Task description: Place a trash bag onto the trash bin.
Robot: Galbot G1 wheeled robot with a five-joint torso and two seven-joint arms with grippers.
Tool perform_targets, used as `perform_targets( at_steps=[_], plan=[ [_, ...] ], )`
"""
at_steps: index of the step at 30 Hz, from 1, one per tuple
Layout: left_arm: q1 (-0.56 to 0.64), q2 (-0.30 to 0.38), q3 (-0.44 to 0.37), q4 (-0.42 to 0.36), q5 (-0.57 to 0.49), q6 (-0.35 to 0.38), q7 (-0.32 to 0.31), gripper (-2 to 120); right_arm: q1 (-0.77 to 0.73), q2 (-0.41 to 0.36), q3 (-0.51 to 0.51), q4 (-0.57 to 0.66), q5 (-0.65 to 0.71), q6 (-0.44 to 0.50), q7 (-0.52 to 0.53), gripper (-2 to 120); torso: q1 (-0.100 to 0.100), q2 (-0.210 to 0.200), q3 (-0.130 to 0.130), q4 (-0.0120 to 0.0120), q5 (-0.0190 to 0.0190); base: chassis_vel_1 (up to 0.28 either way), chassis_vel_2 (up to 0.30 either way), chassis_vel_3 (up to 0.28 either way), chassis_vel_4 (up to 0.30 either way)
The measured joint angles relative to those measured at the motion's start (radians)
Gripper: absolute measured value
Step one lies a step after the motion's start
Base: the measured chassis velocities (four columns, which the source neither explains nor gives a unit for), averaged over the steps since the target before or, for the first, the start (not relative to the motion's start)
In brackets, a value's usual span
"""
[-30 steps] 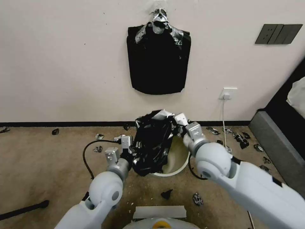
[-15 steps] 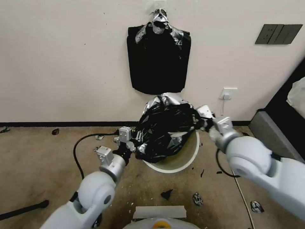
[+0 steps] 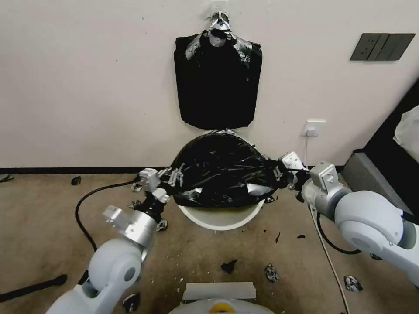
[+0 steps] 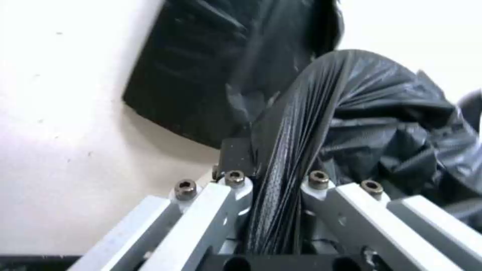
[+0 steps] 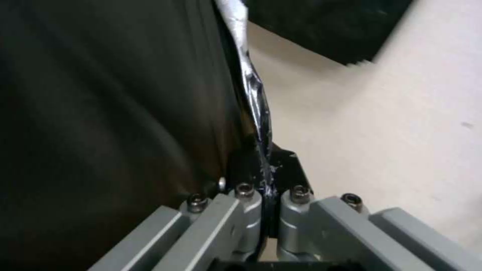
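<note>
The glossy black trash bag (image 3: 224, 170) is stretched wide between my two grippers, hanging above the mouth of the cream-white trash bin (image 3: 220, 218) on the carpet by the wall. My left gripper (image 3: 174, 178) is shut on the bag's left edge. My right gripper (image 3: 279, 172) is shut on its right edge. The left wrist view has a pleated band of the trash bag (image 4: 281, 150) pinched between the fingers. In the right wrist view a thin twisted strip of the trash bag (image 5: 256, 113) runs into the shut fingers. Most of the bin is hidden behind the bag.
A flat bundle of black bags (image 3: 218, 83) hangs on the wall above the bin. Small black plastic scraps (image 3: 272, 273) litter the carpet. A wall socket (image 3: 313, 127) with a white cable is at right, a dark sofa edge (image 3: 384, 196) at far right, a black cable (image 3: 87, 205) at left.
Both grippers moved apart, left going left and right going right. The crumpled bag opened out into a wide sheet and rose over the bin's mouth.
</note>
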Motion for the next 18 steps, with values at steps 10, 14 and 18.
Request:
perform_targets(
  at_steps=[10, 14, 18],
  plan=[
    [0.051, -0.022, -0.09, -0.036, -0.1, 0.017, -0.065, 7, -0.105, 0.086, 0.002, -0.055, -0.075, 0.149, -0.103, 0, 0.0, 0.0, 0.0, 0.0, 0.0, 0.0, 0.0, 0.0, 0.0],
    [0.055, -0.022, -0.099, -0.036, -0.112, 0.025, -0.073, 7, -0.146, 0.103, 0.012, -0.07, -0.097, 0.197, -0.144, 0, 0.0, 0.0, 0.0, 0.0, 0.0, 0.0, 0.0, 0.0, 0.0],
    [0.059, -0.023, -0.107, -0.035, -0.128, 0.03, -0.084, 7, -0.196, 0.119, 0.03, -0.088, -0.148, 0.232, -0.189, 0, 0.0, 0.0, 0.0, 0.0, 0.0, 0.0, 0.0, 0.0, 0.0]
  ],
)
